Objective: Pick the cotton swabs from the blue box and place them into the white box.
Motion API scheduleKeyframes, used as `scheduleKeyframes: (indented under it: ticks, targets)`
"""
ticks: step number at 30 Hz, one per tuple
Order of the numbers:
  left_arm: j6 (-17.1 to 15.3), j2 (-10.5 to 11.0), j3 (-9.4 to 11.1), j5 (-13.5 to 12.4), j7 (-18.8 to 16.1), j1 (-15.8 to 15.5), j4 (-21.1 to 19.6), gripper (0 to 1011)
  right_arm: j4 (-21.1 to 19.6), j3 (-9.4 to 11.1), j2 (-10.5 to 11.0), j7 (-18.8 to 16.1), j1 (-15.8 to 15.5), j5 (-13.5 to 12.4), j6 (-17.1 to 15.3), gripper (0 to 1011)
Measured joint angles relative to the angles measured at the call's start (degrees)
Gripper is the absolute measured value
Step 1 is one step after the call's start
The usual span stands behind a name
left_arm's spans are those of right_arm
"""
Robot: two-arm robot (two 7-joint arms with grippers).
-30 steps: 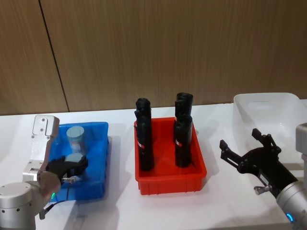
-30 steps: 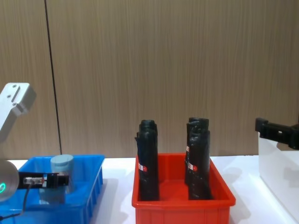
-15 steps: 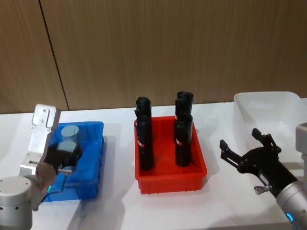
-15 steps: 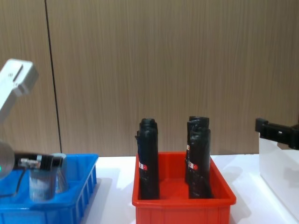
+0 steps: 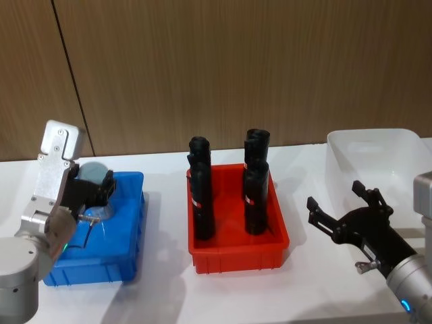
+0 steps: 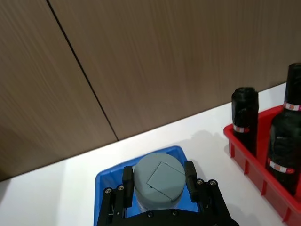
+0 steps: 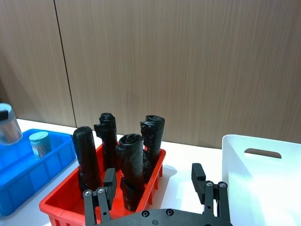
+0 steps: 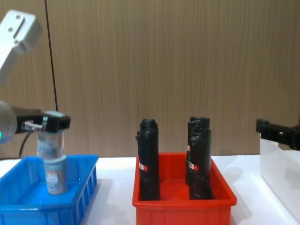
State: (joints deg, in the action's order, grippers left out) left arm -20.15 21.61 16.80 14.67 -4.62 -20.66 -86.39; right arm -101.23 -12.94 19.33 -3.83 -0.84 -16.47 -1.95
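Observation:
My left gripper (image 5: pixel 91 191) is shut on a cotton swab jar (image 6: pixel 158 178) with a pale blue lid. It holds the jar (image 8: pixel 48 144) just above the rim of the blue box (image 5: pixel 101 260), at the table's left. A second cotton swab jar (image 8: pixel 56 174) stands inside the blue box (image 7: pixel 28 165). The white box (image 5: pixel 378 158) stands at the far right. My right gripper (image 5: pixel 344 217) hovers open in front of it, low over the table, with nothing between its fingers (image 7: pixel 110 186).
A red bin (image 5: pixel 236 255) with several tall black rolls (image 5: pixel 201 202) stands between the blue box and the white box. A wooden wall runs behind the table. Bare white tabletop lies in front of the bins.
My left gripper has risen with the jar, from low inside the blue box to above its rim. The blue box has shifted slightly left. The right arm has stayed still.

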Motion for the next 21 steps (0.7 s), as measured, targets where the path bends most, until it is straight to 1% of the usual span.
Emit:
scheduleKeyframes:
  ticks: [5, 11, 12, 17, 18, 20, 21]
  targets:
    - [2.2, 0.3, -0.2, -0.1, 1.9, 0.2, -1.3, 659, 0.0, 0.0, 0.0, 0.0, 0.0, 0.0, 0.0, 1002]
    - [5.5, 0.5, -0.4, 0.8, 5.1, 0.4, -2.1, 659, 0.0, 0.0, 0.0, 0.0, 0.0, 0.0, 0.0, 1002]
    - [6.4, 0.5, -0.4, 1.2, 6.2, 0.4, -2.2, 659, 0.0, 0.0, 0.0, 0.0, 0.0, 0.0, 0.0, 1002]
    - [8.7, 0.5, -0.5, 2.4, 9.2, 0.3, -2.2, 659, 0.0, 0.0, 0.0, 0.0, 0.0, 0.0, 0.0, 1002]
    - [9.6, 0.5, -0.5, 2.9, 10.5, 0.2, -2.2, 659, 0.0, 0.0, 0.0, 0.0, 0.0, 0.0, 0.0, 1002]
    - [10.3, 0.4, -0.6, 3.3, 11.6, 0.1, -2.1, 659, 0.0, 0.0, 0.0, 0.0, 0.0, 0.0, 0.0, 1002]
    - [11.1, 0.4, -0.6, 3.7, 12.9, 0.0, -1.9, 659, 0.0, 0.0, 0.0, 0.0, 0.0, 0.0, 0.0, 1002]
